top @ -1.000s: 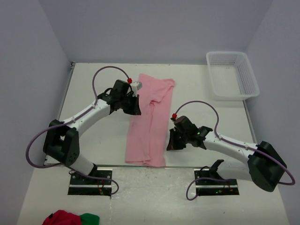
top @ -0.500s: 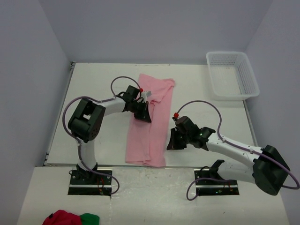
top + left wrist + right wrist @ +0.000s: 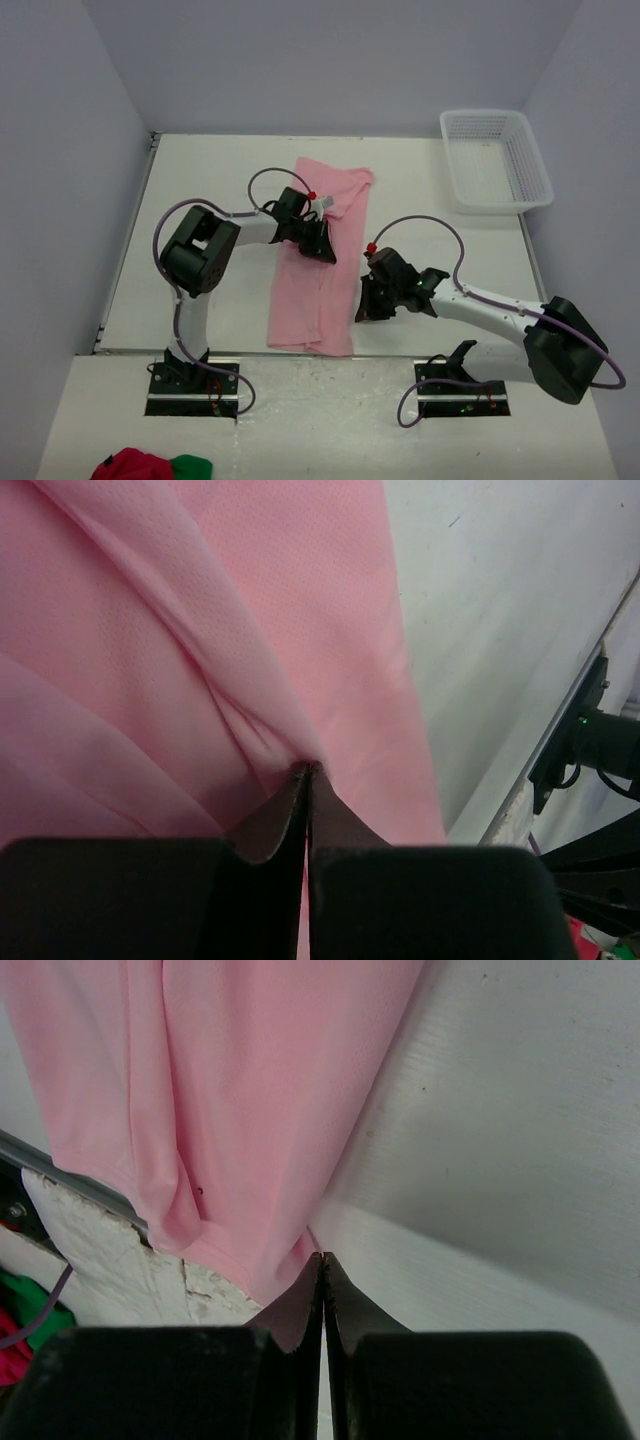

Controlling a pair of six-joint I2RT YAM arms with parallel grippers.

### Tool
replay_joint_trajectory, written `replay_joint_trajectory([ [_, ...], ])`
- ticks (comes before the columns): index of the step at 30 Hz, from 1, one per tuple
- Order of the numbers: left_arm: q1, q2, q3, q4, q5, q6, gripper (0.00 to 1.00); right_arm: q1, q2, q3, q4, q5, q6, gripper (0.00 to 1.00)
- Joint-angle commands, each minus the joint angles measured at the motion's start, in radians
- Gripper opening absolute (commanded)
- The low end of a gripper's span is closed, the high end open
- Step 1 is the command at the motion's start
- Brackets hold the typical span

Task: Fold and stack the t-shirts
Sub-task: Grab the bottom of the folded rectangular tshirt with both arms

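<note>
Pale lilac walls close in a white counter (image 3: 200, 200), and near the middle of it lies the one pink t-shirt (image 3: 305, 300), already doubled lengthwise into a long narrow strip. Its long axis runs from the upper middle of the overhead view down to the counter's near edge and leans a little, the far end sitting further right. The far end is broader and rumpled, so I take it for the shoulders and the near end for the hem. No collar or label shows.

A white mesh basket (image 3: 500, 204) stands in the upper right, well apart from the shirt.

The left arm (image 3: 250, 228) reaches across so that the left jaws rest on the upper half of the strip. They are closed tight, and a raised crease runs straight into their tips. Whether a pinch of cloth is caught there I cannot tell.

The right arm (image 3: 490, 305) brings the right jaws down just beside the strip's right edge, near the hem. They are closed too, holding nothing.

The cloth looks thin, light and limp. It should drag and wrinkle rather than slide, so I'd take it at the hem corners, gripping every layer.

A red and green bundle (image 3: 150, 466) sits at the lower left, off the counter.
</note>
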Motion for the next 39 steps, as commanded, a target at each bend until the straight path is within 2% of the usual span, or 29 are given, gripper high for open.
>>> replay_joint_trajectory([
  [1, -0.002, 0.048, 0.030, 0.058, 0.030, -0.031, 0.00, 0.008, 0.001, 0.046, -0.003, 0.017, -0.001, 0.00],
  [5, -0.002, 0.034, 0.025, 0.048, -0.008, -0.033, 0.00, 0.008, 0.004, 0.056, -0.022, 0.031, -0.010, 0.00],
  [9, -0.002, -0.029, 0.025, -0.085, -0.235, -0.028, 0.00, 0.008, 0.013, 0.054, -0.023, 0.043, -0.014, 0.00],
  [12, -0.001, -0.089, 0.016, -0.154, -0.344, -0.041, 0.00, 0.008, 0.042, 0.071, -0.019, 0.040, -0.022, 0.00],
  [18, 0.002, -0.141, 0.016, -0.208, -0.436, -0.042, 0.00, 0.008, 0.076, 0.138, -0.056, 0.060, -0.042, 0.00],
  [24, 0.001, -0.162, -0.007, -0.153, -0.354, -0.044, 0.00, 0.004, 0.119, 0.239, -0.107, 0.114, -0.079, 0.00],
  [31, -0.005, -0.265, -0.002, -0.177, -0.340, -0.037, 0.00, -0.029, 0.286, 0.408, -0.135, 0.132, -0.126, 0.00],
  [36, -0.007, -0.342, 0.013, -0.176, -0.286, -0.036, 0.00, -0.065, 0.367, 0.453, -0.133, 0.109, -0.143, 0.00],
  [39, -0.008, -0.334, 0.036, -0.160, -0.246, -0.039, 0.00, -0.074, 0.395, 0.451, -0.118, 0.099, -0.139, 0.00],
])
